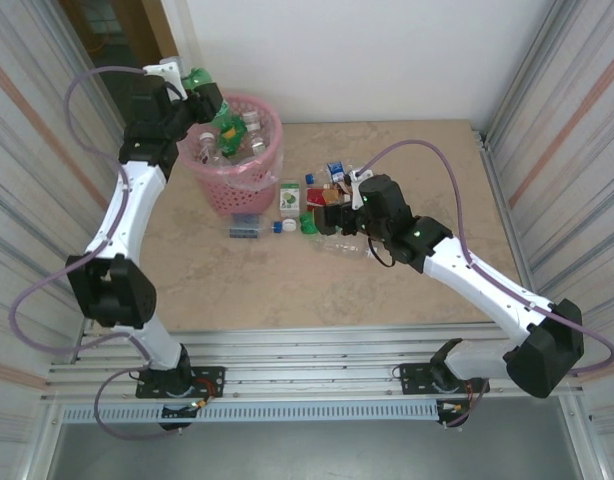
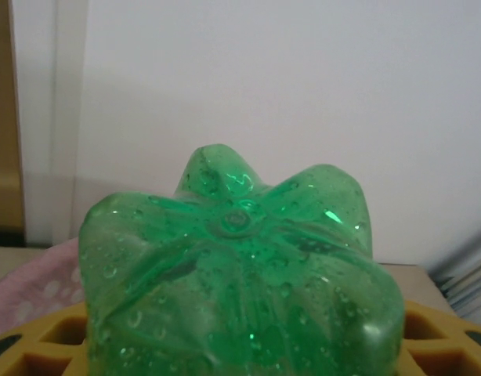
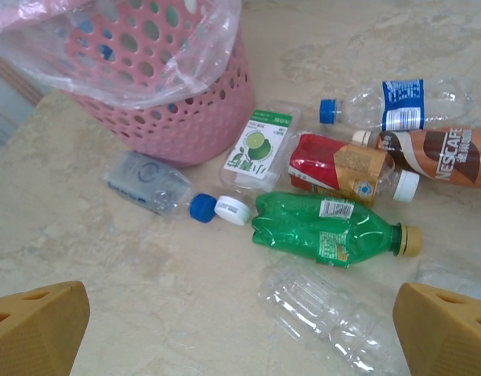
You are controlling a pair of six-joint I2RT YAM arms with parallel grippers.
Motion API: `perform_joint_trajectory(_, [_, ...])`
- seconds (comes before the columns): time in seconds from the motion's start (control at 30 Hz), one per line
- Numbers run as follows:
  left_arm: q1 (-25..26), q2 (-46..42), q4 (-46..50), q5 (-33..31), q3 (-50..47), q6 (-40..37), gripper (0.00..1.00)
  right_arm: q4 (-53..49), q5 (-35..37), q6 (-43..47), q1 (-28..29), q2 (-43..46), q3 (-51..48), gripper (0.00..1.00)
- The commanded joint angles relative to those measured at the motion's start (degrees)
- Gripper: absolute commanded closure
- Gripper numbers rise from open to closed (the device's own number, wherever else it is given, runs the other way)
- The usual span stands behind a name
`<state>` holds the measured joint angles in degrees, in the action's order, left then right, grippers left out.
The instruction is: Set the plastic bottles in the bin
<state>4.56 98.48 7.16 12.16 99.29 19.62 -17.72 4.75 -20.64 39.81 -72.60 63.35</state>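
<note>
over the bin, the left claw grips a green bottle; the right claw gapes wide, empty.

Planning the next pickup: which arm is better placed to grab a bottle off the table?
Right. The right gripper hangs open over the loose bottles, a clear bottle just below it. The left gripper is shut on a green bottle at the bin.
</note>
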Motion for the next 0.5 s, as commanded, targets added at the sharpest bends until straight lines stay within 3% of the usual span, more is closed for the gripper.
perform_joint_trajectory(0.0, [0.0,3.0,2.5,3.5,4.6,2.0,0.61,-1.7,1.1,-2.3,0.0,1.5,0.1,0.02])
perform_joint_trajectory(0.23, [0.1,7.7,3.5,9.3,5.9,5.6,0.58,-2.5,2.0,-2.8,-0.1,2.0,-0.6,0.02])
perform_joint_trajectory(0.47, [1.2,8.2,9.1,11.1,6.1,-1.6,0.54,-2.5,2.1,-3.2,-0.1,2.1,-1.3,0.02])
